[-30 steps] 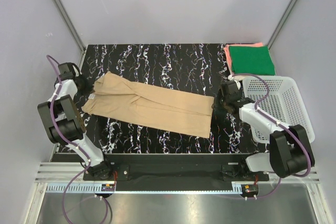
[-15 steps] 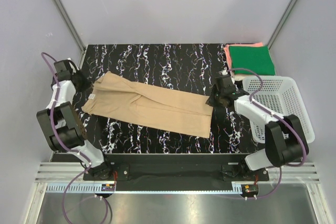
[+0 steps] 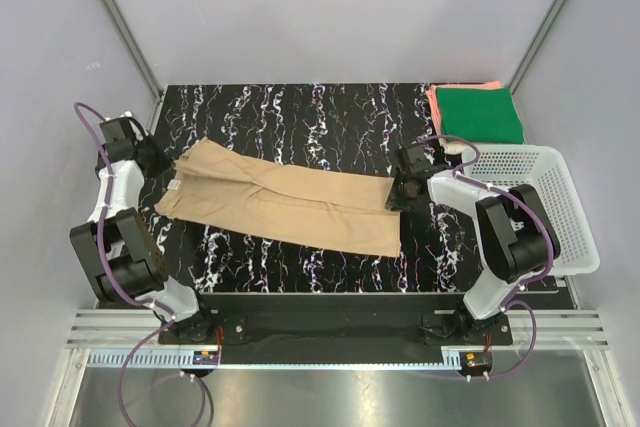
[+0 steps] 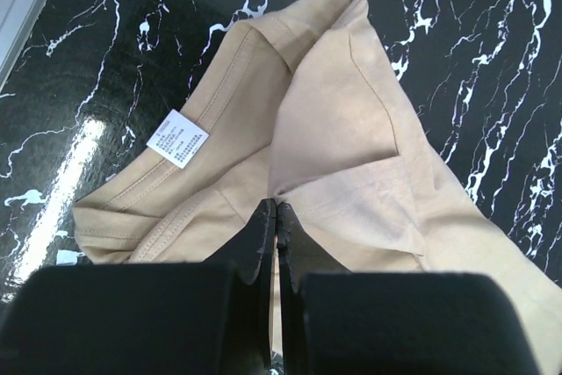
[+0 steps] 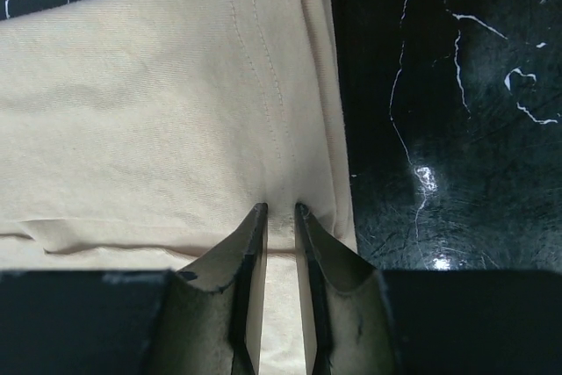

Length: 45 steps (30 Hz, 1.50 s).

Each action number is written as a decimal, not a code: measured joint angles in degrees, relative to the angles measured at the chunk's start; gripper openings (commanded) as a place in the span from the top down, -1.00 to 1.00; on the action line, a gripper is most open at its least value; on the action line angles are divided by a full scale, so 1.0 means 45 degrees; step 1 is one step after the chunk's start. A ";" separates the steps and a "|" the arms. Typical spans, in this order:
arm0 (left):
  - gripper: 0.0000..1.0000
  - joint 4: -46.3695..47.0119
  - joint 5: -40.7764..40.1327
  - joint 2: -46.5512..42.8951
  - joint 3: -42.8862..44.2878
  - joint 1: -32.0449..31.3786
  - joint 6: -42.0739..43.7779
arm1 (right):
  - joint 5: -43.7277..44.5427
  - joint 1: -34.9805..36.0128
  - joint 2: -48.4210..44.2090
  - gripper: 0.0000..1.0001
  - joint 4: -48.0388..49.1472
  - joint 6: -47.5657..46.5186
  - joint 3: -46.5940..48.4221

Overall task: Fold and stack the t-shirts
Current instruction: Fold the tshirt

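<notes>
The tan t-shirt (image 3: pixel 290 207) lies folded into a long strip across the black marbled table (image 3: pixel 330 117). My left gripper (image 3: pixel 168 161) is at its collar end. In the left wrist view the gripper (image 4: pixel 277 208) is shut on a puckered fold of the tan t-shirt (image 4: pixel 351 129), next to the white label (image 4: pixel 178 139). My right gripper (image 3: pixel 398 195) is at the hem end. Its jaws (image 5: pixel 281 210) stand narrowly apart, closing on the layered hem of the tan t-shirt (image 5: pixel 158 85). A folded dark green t-shirt (image 3: pixel 483 114) rests on a coral-pink one (image 3: pixel 437 112) at the back right corner.
A white mesh basket (image 3: pixel 565 237) stands at the right edge of the table, just right of my right arm. Grey walls close in the table on the left, the back and the right.
My right gripper has moved slightly left and down, and the shirt's hem end has shifted left with it. My left gripper has drawn slightly back-left at the collar end.
</notes>
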 measured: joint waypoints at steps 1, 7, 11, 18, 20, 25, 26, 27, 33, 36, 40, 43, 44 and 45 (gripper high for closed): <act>1.00 0.0029 -0.0005 0.0019 -0.0063 0.0000 0.0000 | 0.0019 0.0005 0.0005 0.49 -0.0005 0.0029 0.0000; 1.00 0.0034 -0.0005 0.0418 -0.0296 0.0000 0.0010 | 0.0806 0.0029 0.0005 0.53 -0.0437 0.0155 0.0151; 1.00 0.0039 0.0010 0.0563 -0.0427 0.0000 0.0005 | 0.1263 0.0029 0.0005 0.56 -0.0874 0.0219 0.0267; 1.00 0.0039 0.0321 0.0563 -0.0486 0.0000 0.0005 | 0.1477 0.0029 -0.0112 0.41 -0.1491 -0.0044 0.0515; 1.00 0.0044 0.0369 0.0563 -0.0486 -0.0005 0.0000 | 0.1413 0.0029 -0.0350 0.38 -0.1729 -0.0389 0.0646; 1.00 0.0044 0.0452 0.0563 -0.0486 0.0000 -0.0083 | 0.0748 0.0034 -0.0976 0.35 -0.1899 -0.1418 0.1321; 1.00 0.0039 0.0457 0.0563 -0.0486 0.0000 -0.0107 | 0.0563 0.0058 -0.0991 0.32 -0.1889 -0.1642 0.1511; 1.00 0.0039 0.0466 0.0563 -0.0486 -0.0005 -0.0141 | 0.0403 0.0097 -0.0991 0.29 -0.1875 -0.1841 0.1661; 1.00 -0.0010 0.0505 0.0534 -0.0461 -0.0039 -0.0325 | -0.0792 0.0942 -0.0461 0.21 -0.1651 -0.3225 0.2526; 1.00 -0.0121 0.0500 0.0432 -0.0325 -0.0121 -0.0355 | -0.1209 0.1617 0.0214 0.19 -0.1443 -0.3818 0.3240; 1.00 -0.0262 0.0491 0.0223 -0.0175 -0.0199 -0.0525 | -0.1205 0.2914 0.1171 0.19 -0.0826 -0.4668 0.4750; 1.00 -0.0379 0.0486 0.0029 -0.0170 -0.0248 -0.0627 | -0.1195 0.3789 0.2050 0.21 -0.0267 -0.5357 0.5906; 1.00 -0.0389 0.0486 -0.0019 -0.0170 -0.0267 -0.0651 | -0.1175 0.3949 0.2249 0.23 -0.0185 -0.5561 0.6091; 1.00 -0.0389 0.0486 -0.0049 -0.0151 -0.0282 -0.0670 | -0.1141 0.4099 0.2448 0.24 -0.0068 -0.5809 0.6217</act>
